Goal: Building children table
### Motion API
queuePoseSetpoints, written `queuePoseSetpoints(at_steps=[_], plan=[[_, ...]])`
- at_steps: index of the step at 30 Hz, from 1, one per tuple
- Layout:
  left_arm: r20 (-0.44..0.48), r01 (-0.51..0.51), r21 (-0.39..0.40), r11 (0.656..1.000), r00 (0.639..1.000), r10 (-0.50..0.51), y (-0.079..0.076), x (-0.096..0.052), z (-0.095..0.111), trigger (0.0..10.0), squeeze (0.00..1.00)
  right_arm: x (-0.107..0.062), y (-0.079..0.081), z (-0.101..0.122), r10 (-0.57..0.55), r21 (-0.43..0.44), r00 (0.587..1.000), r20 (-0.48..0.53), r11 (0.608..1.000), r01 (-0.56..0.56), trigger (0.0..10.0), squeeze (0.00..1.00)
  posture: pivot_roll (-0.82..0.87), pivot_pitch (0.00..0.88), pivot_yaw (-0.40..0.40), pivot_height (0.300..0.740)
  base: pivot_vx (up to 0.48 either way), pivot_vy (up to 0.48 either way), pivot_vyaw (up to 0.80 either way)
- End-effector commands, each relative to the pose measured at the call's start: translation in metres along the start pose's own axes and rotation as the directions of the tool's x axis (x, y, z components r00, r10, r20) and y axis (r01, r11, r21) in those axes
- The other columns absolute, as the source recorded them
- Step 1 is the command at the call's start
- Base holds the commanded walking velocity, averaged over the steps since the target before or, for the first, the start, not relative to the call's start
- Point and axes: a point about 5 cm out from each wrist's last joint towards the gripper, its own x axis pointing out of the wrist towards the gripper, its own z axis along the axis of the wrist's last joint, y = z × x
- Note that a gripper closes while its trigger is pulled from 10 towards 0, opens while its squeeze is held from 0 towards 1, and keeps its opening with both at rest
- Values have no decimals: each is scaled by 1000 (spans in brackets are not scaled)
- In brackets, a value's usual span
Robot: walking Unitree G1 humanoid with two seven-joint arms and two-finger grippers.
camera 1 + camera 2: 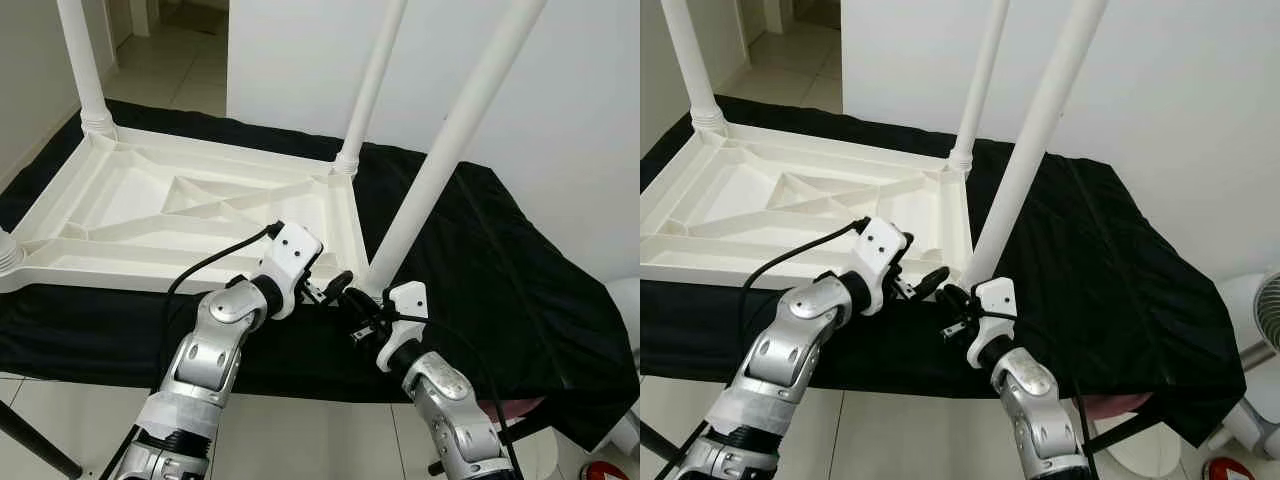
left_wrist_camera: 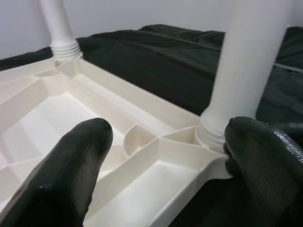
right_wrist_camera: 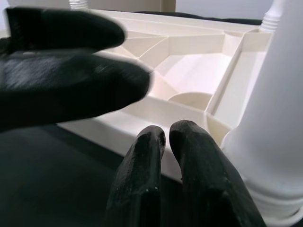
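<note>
The white plastic table top (image 1: pixel 190 215) lies upside down on a black cloth (image 1: pixel 500 270), ribbed underside facing up. Three legs stand seated in their corner sockets; the fourth leg (image 1: pixel 455 140) sits at the near right corner socket (image 2: pixel 210 135) and stands upright, its long axis parallel with the far right leg (image 1: pixel 372 85). Both grippers work at this corner. The left gripper (image 1: pixel 330 290) reaches in from the table side with its fingers spread wide, one finger (image 2: pixel 71 165) over the ribbed underside and the other beside the threaded base of the leg; it holds nothing. The right gripper (image 1: pixel 362 318) sits just below and in front of the leg base with its two fingers (image 3: pixel 161 184) pressed together, gripping nothing; the leg base stands just beside them in the right wrist view. The leg base lies between the two tools, near both. The coming move probably depends on keeping the leg axis upright over the socket; if it leaned, the threads might bind or cross.
</note>
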Motion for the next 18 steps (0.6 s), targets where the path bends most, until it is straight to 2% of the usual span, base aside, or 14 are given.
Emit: queuePoseSetpoints(at_steps=[1, 8, 12, 14, 15, 16, 17, 18], plan=[[-16, -294, -1, 956, 956, 294, 15, -4, -2, 10000, 0, 0, -13, 2, -40, -14, 999, 7, 999, 40, 10000, 0, 60, 0, -175, 740, 0, 0, 0], [-9, -352, 6, 936, 936, 352, 27, -10, -2, 10000, 0, 7, -20, 9, -39, -23, 999, 29, 999, 40, 10000, 0, 66, 0, -183, 740, 0, 0, 0], [-16, -395, 26, 918, 918, 395, 37, -16, -3, 10000, 0, 9, -31, 13, -67, -34, 997, 40, 997, 68, 10000, 0, 71, 0, -188, 740, 0, 0, 0], [-25, -423, 50, 905, 905, 424, 47, -22, -5, 10000, 0, 7, -47, 17, -122, -44, 991, 48, 991, 124, 10000, 0, 69, 0, -186, 740, 0, 0, 0], [-25, -423, 50, 905, 905, 424, 47, -22, -5, 10000, 0, 7, -47, 17, -122, -44, 991, 48, 991, 124, 10000, 0, 69, 0, -186, 740, 0, 0, 0], [-38, -434, 60, 899, 899, 437, 51, -25, -7, 10000, 0, 5, -57, 18, -163, -51, 985, 49, 985, 166, 10000, 0, 66, 0, -181, 740, 0, 0, 0], [-38, -434, 60, 899, 899, 437, 51, -25, -7, 10000, 0, 5, -57, 18, -163, -51, 985, 49, 985, 166, 10000, 0, 66, 0, -181, 740, 0, 0, 0], [-62, -435, 70, 898, 896, 439, 54, -27, -10, 10000, 0, 2, -69, 19, -211, -59, 976, 53, 975, 214, 10000, 0, 66, 0, -181, 740, 0, 0, 0]])
